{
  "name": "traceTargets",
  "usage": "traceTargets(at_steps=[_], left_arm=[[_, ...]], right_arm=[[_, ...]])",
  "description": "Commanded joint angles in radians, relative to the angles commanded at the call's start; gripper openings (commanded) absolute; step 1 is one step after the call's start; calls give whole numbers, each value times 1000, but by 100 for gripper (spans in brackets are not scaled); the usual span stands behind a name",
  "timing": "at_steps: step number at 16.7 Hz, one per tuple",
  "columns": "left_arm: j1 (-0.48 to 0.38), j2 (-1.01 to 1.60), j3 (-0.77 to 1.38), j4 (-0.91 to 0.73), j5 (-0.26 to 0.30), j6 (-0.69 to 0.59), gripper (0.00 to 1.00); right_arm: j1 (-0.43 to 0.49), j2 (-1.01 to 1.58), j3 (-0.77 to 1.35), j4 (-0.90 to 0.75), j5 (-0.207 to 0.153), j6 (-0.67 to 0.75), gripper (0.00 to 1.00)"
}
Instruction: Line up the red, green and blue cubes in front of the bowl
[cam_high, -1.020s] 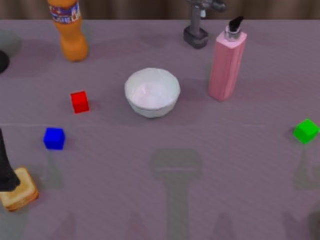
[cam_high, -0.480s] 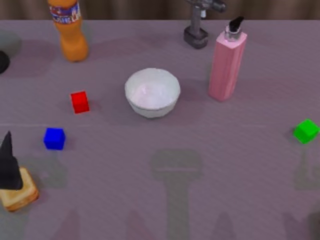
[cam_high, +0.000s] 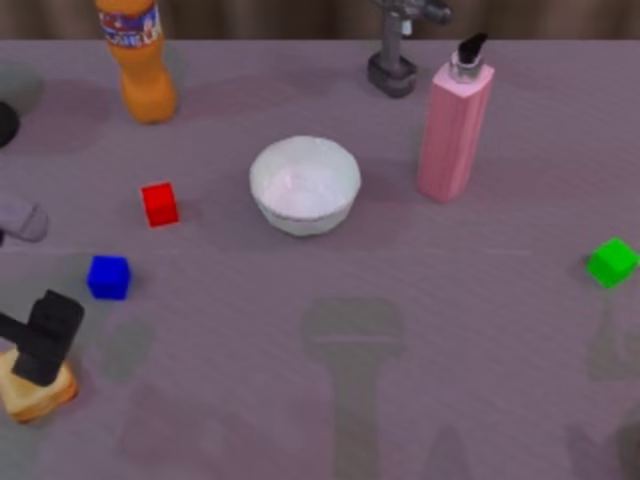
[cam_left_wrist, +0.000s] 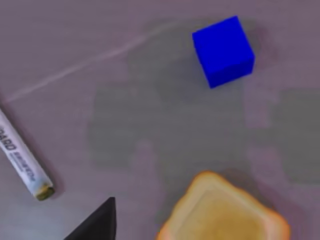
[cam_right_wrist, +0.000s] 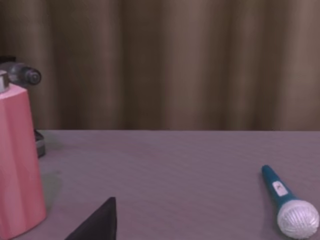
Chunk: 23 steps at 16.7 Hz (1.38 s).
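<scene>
Left tool (cam_high: 42, 340) over toast block (cam_high: 35, 392), partly hiding it, grip state unclear, blue cube (cam_high: 108, 277) nearby.

The bowl (cam_high: 304, 184) sits mid-table, two cubes (cam_high: 159, 203) (cam_high: 108, 277) to its left, the third cube (cam_high: 611, 262) far right.

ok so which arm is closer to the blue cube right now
Left. The left pincer hangs over the toast block at the table's left edge, just in front of the blue cube. The right arm is outside the top view, on the far side from it.
</scene>
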<state>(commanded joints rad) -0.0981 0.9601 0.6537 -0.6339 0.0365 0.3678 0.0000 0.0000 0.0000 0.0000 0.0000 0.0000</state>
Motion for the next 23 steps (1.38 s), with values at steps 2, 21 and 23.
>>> traceTargets(at_steps=[2, 21, 23], left_arm=[[-18, 221, 157, -132, -2, 93, 100], [-110, 1455, 1527, -705, -31, 731, 100], [-110, 1456, 1531, -705, -31, 733, 100]], right_arm=[[0, 0, 0, 0, 0, 0, 100], [0, 0, 0, 0, 0, 0, 100], [0, 0, 0, 0, 0, 0, 100]])
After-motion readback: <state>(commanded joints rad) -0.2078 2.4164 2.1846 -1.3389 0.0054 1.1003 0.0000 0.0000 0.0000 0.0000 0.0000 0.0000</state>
